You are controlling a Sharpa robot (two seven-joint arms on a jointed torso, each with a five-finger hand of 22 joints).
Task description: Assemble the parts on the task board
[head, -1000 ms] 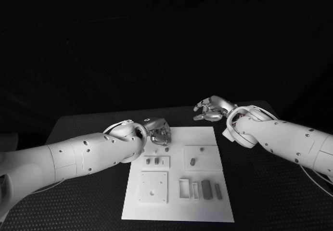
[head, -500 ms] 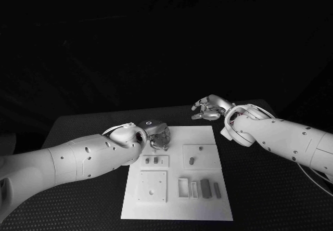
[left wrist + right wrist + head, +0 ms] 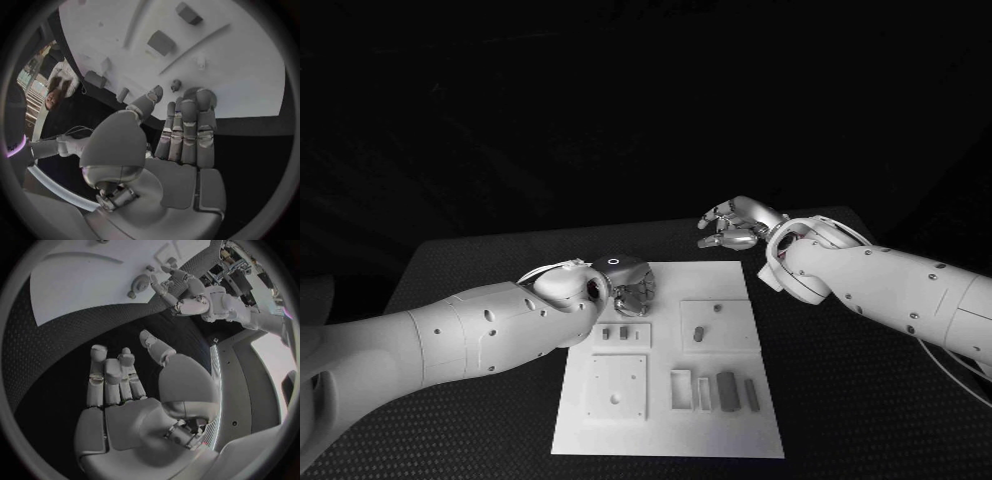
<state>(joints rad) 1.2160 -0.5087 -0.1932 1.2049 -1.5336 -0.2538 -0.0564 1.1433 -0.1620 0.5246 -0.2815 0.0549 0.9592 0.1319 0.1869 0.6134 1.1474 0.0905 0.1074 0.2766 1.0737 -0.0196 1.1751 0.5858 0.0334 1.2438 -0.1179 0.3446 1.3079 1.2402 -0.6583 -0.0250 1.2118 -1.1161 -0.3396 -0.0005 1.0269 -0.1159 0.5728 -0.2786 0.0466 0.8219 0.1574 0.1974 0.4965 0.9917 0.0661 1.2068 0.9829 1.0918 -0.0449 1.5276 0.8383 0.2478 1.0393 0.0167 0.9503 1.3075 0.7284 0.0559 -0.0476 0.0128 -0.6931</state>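
The left robot hand (image 3: 629, 282) hides the task board's (image 3: 718, 420) far-left corner.

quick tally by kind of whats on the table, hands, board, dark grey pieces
hands: 2, left hand and right hand
task board: 1
dark grey pieces: 6 visible in the head view; the left hand may hide more
total: 9

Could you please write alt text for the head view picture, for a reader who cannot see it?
A white task board lies on a black table, with small grey parts on it. The robot's left hand hangs over the board's far left corner, holding nothing. The right hand, fingers apart, is above the table beyond the board's far right corner.
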